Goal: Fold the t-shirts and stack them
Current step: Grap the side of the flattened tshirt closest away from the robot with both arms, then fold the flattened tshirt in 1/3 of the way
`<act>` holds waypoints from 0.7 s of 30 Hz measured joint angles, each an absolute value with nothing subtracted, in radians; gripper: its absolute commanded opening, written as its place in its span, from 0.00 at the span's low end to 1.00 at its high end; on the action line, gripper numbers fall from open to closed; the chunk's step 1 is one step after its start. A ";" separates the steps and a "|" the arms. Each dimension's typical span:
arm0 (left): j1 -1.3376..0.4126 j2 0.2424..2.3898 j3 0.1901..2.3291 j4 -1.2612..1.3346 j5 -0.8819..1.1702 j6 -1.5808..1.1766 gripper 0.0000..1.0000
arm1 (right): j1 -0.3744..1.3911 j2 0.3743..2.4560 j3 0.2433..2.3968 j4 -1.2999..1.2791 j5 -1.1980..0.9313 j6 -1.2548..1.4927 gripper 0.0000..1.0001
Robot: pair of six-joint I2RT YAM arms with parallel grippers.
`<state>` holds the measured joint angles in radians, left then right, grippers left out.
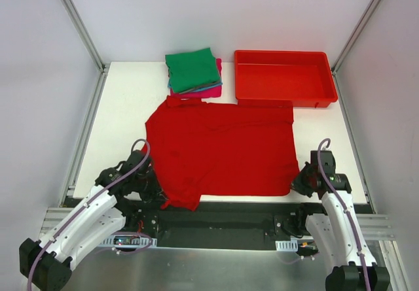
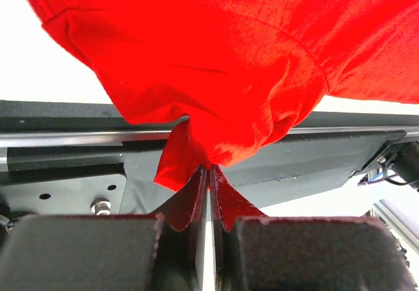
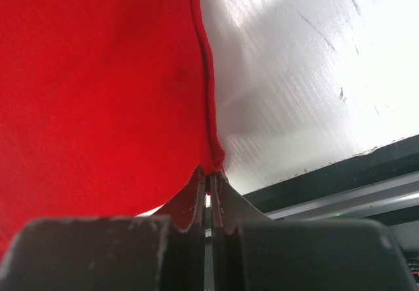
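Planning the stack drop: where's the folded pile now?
Top view: the folded pile sits at the table's far edge, just left of the red bin, behind the spread red shirt.

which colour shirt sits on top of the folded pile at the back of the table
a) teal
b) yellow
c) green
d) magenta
c: the green shirt lies uppermost in the top view, with only an edge of the magenta shirt peeking out beneath it.
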<state>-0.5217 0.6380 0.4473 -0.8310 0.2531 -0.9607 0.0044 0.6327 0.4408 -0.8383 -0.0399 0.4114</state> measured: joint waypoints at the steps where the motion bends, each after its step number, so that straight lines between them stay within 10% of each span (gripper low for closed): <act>1: -0.522 0.632 0.447 -0.840 0.255 -0.964 0.00 | 0.004 0.634 0.441 -0.842 -0.045 0.411 0.02; 21: -0.482 0.898 0.749 -0.826 0.099 -0.957 0.00 | 0.004 0.845 0.617 -0.782 -0.106 0.348 0.01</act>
<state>-0.4820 0.8978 0.7490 -0.8265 0.0994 -0.9565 0.0044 0.8448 0.6174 -0.7818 -0.1059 0.3481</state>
